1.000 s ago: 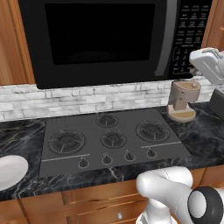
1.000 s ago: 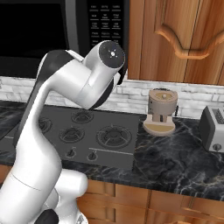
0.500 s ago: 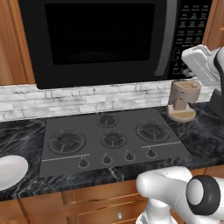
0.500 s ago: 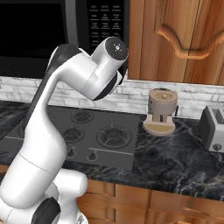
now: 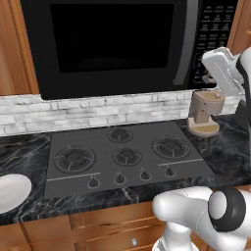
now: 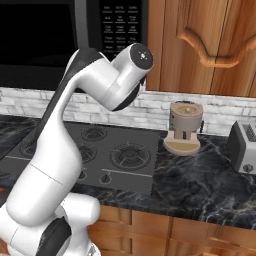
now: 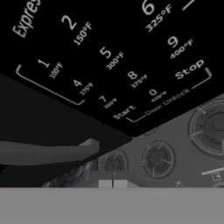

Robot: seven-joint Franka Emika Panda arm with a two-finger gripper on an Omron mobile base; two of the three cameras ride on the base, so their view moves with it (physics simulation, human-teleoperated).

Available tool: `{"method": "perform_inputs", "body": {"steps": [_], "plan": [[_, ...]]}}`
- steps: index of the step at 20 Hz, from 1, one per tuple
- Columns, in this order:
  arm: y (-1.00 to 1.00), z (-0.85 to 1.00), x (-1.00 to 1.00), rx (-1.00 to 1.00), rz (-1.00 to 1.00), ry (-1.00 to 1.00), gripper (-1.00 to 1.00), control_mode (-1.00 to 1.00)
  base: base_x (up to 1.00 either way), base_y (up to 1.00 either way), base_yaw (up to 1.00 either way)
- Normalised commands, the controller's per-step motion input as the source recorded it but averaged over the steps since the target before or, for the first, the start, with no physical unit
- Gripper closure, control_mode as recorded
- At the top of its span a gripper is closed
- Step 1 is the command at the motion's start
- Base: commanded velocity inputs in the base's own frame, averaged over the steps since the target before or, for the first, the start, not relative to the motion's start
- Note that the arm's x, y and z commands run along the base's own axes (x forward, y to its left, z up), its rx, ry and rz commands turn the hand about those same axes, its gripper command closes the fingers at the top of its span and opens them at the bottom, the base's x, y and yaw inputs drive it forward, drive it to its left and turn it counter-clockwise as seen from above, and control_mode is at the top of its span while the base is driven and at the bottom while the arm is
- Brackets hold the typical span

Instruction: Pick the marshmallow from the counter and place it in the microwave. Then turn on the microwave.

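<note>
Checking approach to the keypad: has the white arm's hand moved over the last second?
Yes. In the left base view the white hand has shifted left, away from the frame edge and toward the black microwave's keypad panel, above the brown coffee grinder, which stayed put.

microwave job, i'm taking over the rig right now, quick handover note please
Gripper: shut, holding nothing, held close in front of the microwave's keypad, tips just below the Start button.
Microwave: door closed; the dark glass hides what is inside, so I cannot confirm the marshmallow is in there.
Counter: no marshmallow to be seen on the visible parts; a white plate at the left, a coffee grinder and a toaster at the right.
Done: the door is shut and the arm is at the panel.
Left: press Start, check that the microwave runs, then pull the arm back.
</note>
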Motion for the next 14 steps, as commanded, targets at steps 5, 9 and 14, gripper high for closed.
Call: {"method": "perform_inputs", "body": {"steps": [5, 9, 14], "plan": [[0.00, -0.11, 0.18, 0.05, -0.03, 0.00, 1.00, -1.00, 0.00, 0.00, 0.00], [0.00, -0.07, 0.18, 0.05, -0.06, 0.00, 1.00, -1.00, 0.00, 0.00, 0.00], [0.00, -0.01, 0.19, 0.06, -0.05, 0.00, 1.00, -1.00, 0.00, 0.00, 0.00]]}}
